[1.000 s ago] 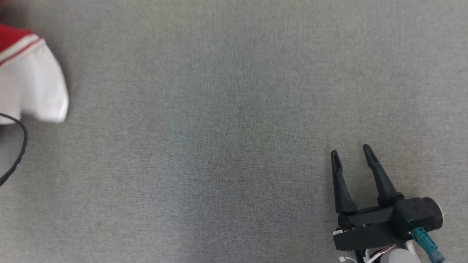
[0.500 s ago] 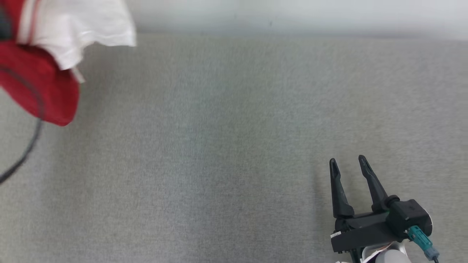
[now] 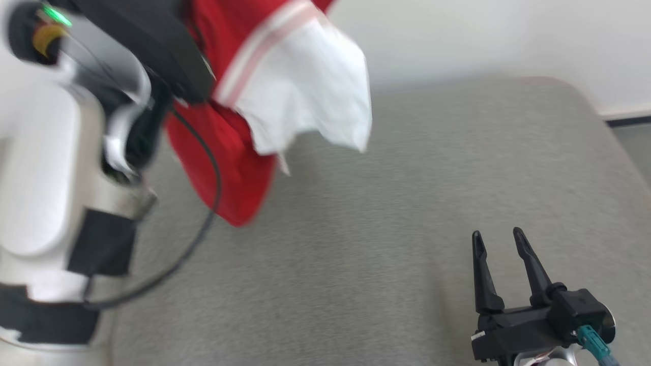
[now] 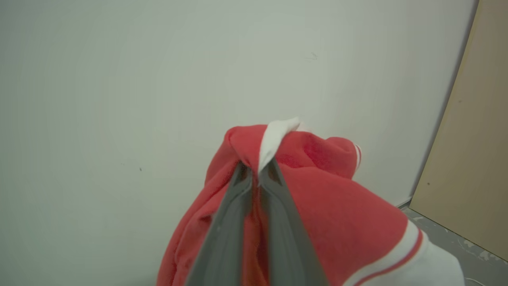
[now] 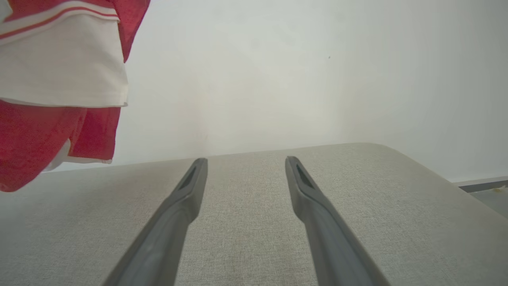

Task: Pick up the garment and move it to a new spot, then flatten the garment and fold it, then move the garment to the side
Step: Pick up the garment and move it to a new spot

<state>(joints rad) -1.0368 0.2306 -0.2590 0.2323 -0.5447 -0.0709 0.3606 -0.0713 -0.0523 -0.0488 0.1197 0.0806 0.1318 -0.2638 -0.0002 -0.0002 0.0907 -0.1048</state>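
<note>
Left wrist view: left pincer (image 4: 258, 171) pinches tight the soft red-and-white garment (image 4: 337, 214) draped around it; right pincer (image 3: 497, 234) spread wide, empty.

The soft red fleece-like cloth garment with white panels (image 4: 341, 222) looks matt and slightly fuzzy on the red and smoother on the white, with a flat striped trim. Below it, the grey round-cornered padded surface (image 3: 386, 223) is covered in a rough, matt woven fabric with a fine grain. Over that surface, the right gripper (image 3: 497, 234) has long dark fingers of matt hard plastic, and the small teal plastic connector (image 3: 590, 338) at its base looks smooth. The left gripper (image 4: 258, 169) has the same dull dark fingers. The left arm's pale rounded shell (image 3: 40, 168) is smooth, glossy plastic, and a thin black rubbery cable (image 3: 218, 185) runs beside it. Behind the surface, the plain white wall (image 3: 483, 35) looks matt and painted.
</note>
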